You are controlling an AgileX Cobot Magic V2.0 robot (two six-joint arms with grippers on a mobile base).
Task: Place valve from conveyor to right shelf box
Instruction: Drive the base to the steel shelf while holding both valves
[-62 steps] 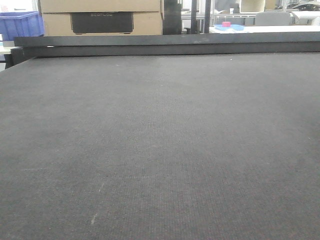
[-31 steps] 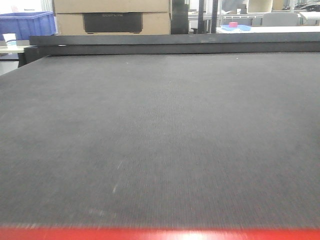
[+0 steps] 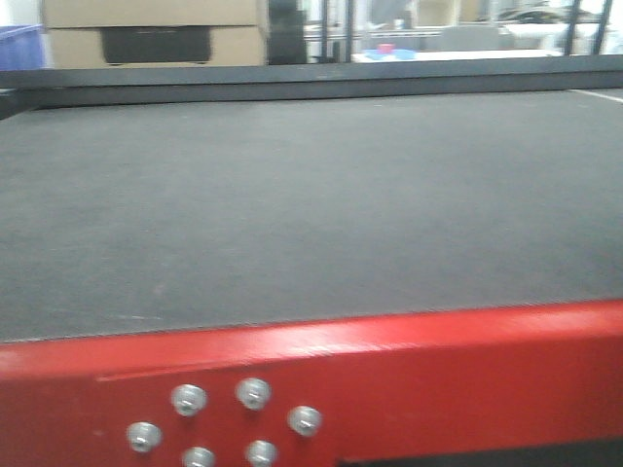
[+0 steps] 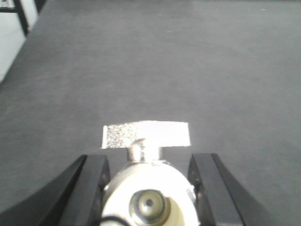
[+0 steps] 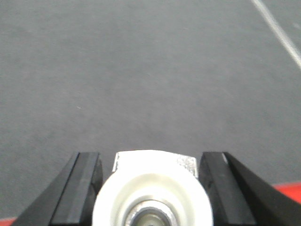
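The conveyor (image 3: 292, 195) is a wide dark grey woven belt with a black rail (image 3: 292, 86) along its far side. My left gripper (image 4: 148, 162) is shut on a valve (image 4: 146, 193) with a white round body and a flat silver handle (image 4: 146, 134), held above the belt (image 4: 164, 56). My right gripper (image 5: 151, 160) is shut on a second white valve (image 5: 153, 188), also above the belt (image 5: 141, 61). Neither gripper shows in the front view. The right shelf is out of view.
A red metal frame (image 3: 438, 370) with several silver bolts (image 3: 253, 393) edges the belt's near side. Cardboard boxes (image 3: 146, 29) and a blue bin (image 3: 19, 44) stand beyond the far rail. A white line (image 5: 277, 30) crosses the belt at the right.
The front view has pulled back from the conveyor. The red frame, only a thin strip a second ago, now fills the bottom of the picture, and the background has shifted left.
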